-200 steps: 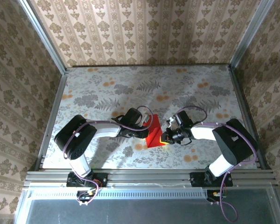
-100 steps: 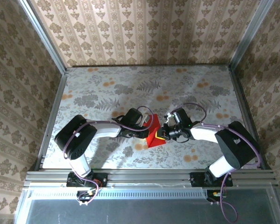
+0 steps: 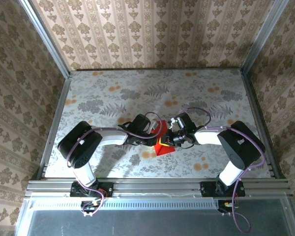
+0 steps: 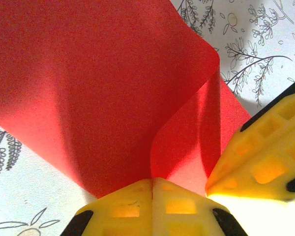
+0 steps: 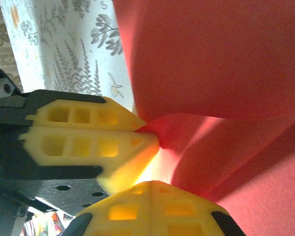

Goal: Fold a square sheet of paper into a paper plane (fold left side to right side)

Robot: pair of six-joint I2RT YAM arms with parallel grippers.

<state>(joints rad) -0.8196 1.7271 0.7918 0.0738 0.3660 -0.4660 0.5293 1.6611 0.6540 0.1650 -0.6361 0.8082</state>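
The square sheet of paper (image 3: 162, 148) is bright red and bent over on itself in the middle of the table, one flap raised. In the left wrist view the paper (image 4: 98, 88) curls upward, and my left gripper (image 4: 152, 183) is shut on its near edge. From the right wrist view, the left gripper (image 5: 143, 129) pinches a corner of the red sheet (image 5: 221, 59). My right gripper (image 5: 152, 186) is shut with nothing between its jaws, its tips close against the lower layer of the paper. From above, the left gripper (image 3: 156, 141) and right gripper (image 3: 170, 141) meet at the sheet.
The floral table (image 3: 137, 93) stretches open behind the arms and to both sides. Metal rails (image 3: 157, 186) line the near edge, and wallpapered walls (image 3: 152, 29) close in the back and sides.
My right gripper has moved left and slightly away from the near edge, up against the paper. The left gripper has kept its hold in the same place.
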